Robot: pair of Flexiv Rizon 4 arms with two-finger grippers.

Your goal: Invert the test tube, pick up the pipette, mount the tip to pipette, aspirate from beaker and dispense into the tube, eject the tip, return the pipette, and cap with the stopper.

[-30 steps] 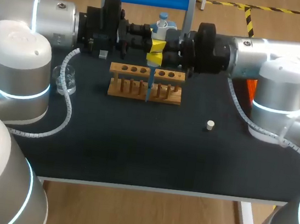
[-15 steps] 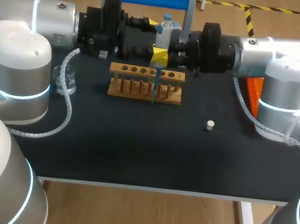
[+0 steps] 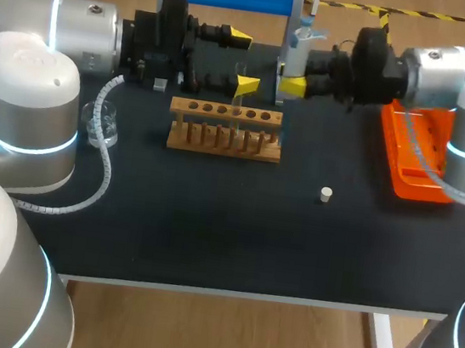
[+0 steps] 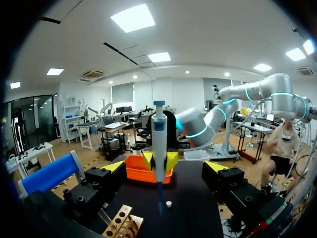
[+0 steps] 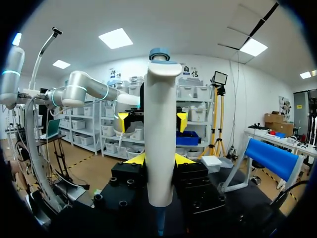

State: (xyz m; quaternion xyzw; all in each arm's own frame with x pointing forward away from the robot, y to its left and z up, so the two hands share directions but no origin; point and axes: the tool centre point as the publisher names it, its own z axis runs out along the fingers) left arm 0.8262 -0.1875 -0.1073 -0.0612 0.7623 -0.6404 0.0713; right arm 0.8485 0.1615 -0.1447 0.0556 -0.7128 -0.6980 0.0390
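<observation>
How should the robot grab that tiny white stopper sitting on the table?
Probably best to pinch the stopper across its round sides, coming straight down from above. It is short and sits alone on the table, so a finger fits on each side and nothing else gets bumped.

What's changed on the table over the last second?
The right gripper, shut on the pipette, carried it away from above the rack toward the table's right side. The left gripper spread its fingers open, its arm keeping its place behind the rack. The rack, stopper and beaker stayed put.
</observation>
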